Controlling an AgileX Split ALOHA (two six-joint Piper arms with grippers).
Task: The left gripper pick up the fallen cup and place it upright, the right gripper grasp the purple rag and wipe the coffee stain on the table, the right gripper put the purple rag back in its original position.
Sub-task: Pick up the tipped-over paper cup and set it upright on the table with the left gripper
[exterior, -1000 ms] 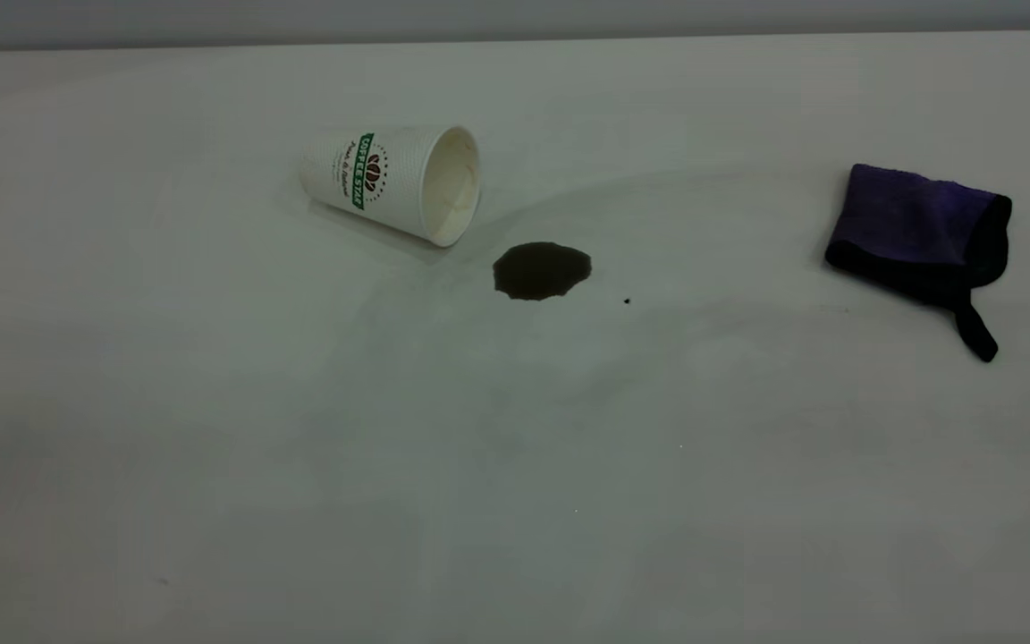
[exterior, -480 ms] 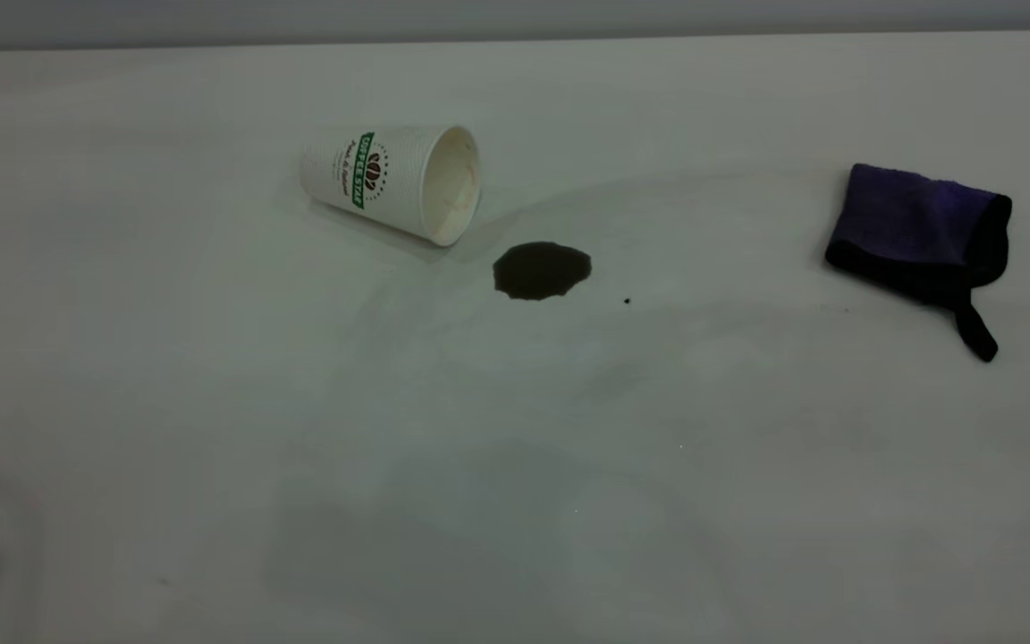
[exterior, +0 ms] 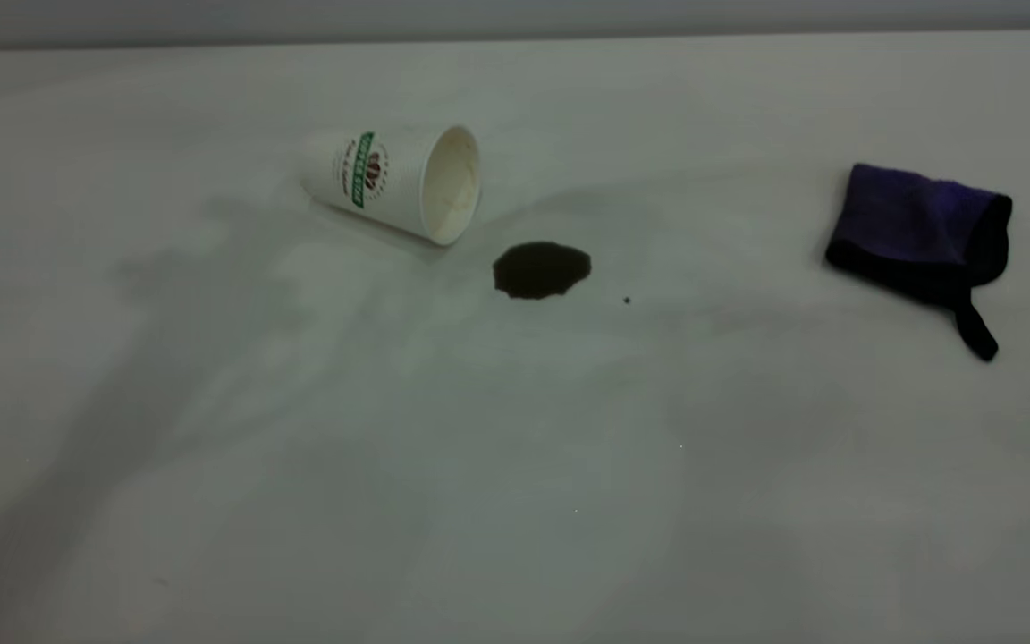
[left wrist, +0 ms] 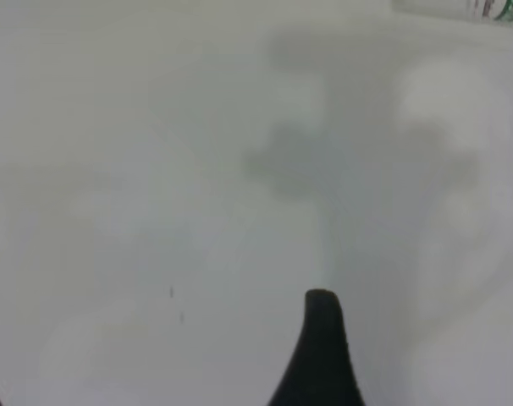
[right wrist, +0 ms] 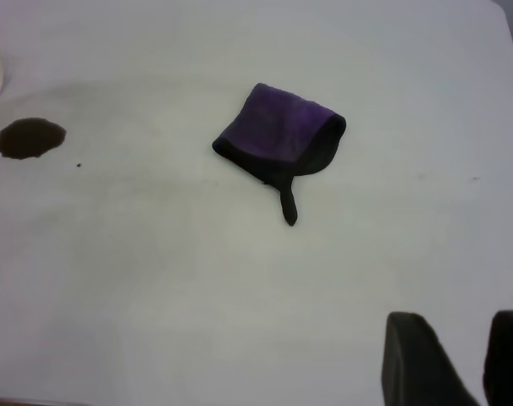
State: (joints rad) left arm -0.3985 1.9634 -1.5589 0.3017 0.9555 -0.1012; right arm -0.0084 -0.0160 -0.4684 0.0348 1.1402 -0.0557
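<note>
**A:** Shadows are what moved. Compared with a second ago, a big grey arm-shaped shadow now runs across the left half of the table (exterior: 515,501), reaching up toward the fallen cup (exterior: 394,182). Nothing else budged: cup, coffee stain (exterior: 541,269) and purple rag (exterior: 919,234) all sit exactly where they were.

**B:** So the left arm's coming in for the cup?

**A:** That's my read. Its wrist view shows the left gripper (left wrist: 320,355) above bare table, with the cup's edge just poking in at one corner, so it's near but not there. Only one dark finger is clearly visible, but the jaws are wide apart.

**B:** And the right side?

**A:** The right gripper (right wrist: 455,359) hangs well back from the rag, fingers apart with a narrow gap, holding nothing. Looks parked to me. The cup lies on its side, mouth toward the stain, just beside it; the rag lies well off to the right. Step one hasn't really started.
</note>
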